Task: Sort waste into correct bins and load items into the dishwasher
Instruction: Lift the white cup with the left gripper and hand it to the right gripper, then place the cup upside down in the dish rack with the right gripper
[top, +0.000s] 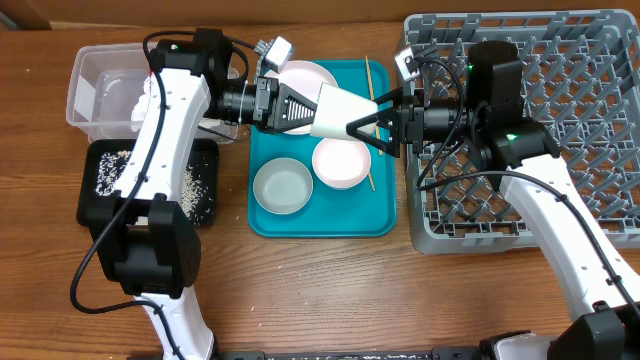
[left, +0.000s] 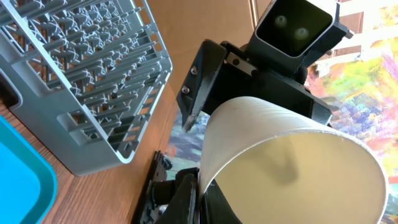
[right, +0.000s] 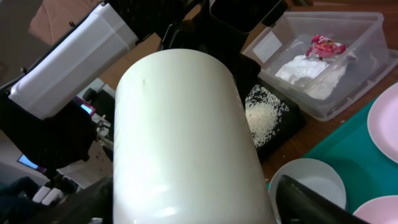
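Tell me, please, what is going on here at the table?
The left pincer holds a small white cup sideways by its rim above the flat teal tray, the cup's base end between the open fingers of the right pincer: apparently a handover toward the large grey plastic dish rack. A round pale plate and two white bowls lie on the tray.
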